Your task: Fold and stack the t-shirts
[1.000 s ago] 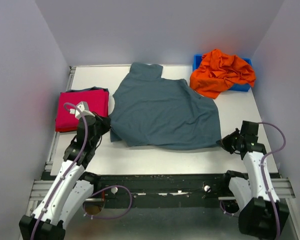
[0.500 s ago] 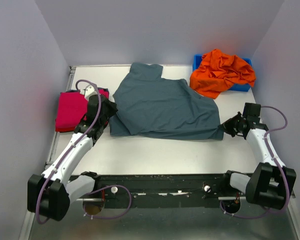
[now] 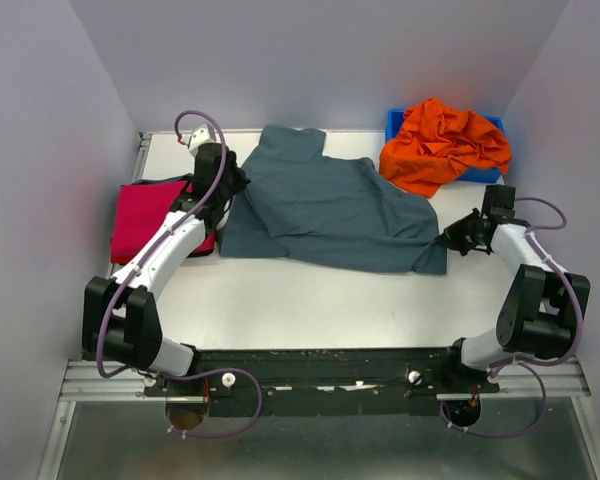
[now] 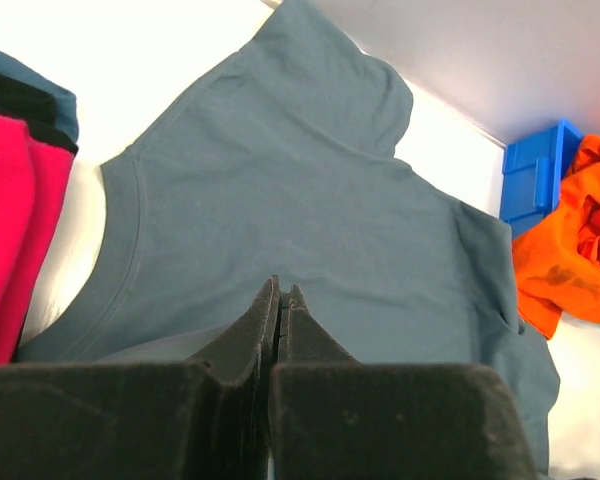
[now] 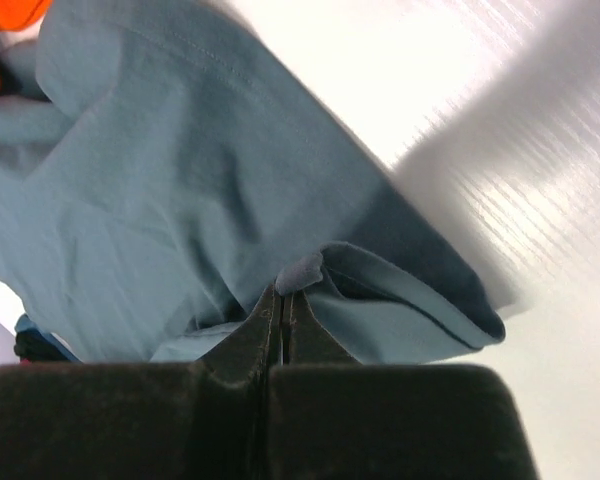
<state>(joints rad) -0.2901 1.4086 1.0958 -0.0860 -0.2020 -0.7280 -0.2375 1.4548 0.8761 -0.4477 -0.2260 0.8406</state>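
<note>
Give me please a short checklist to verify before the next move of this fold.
1. Grip of left pincer on slate grey-blue t-shirt: ok, shut on it.
2. Grip of right pincer on its hem: ok, fabric pinched.
3. Both pincers equally far across the table: not ok, the left is farther.
4. The orange t-shirt clear of the grey-blue one: cannot tell, edges meet.
5. The magenta-red t-shirt folded, aside: ok.

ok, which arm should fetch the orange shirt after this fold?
Right, probably. The right claw grips the grey shirt near the orange shirt; the left claw is across the table by the magenta shirt.
</note>
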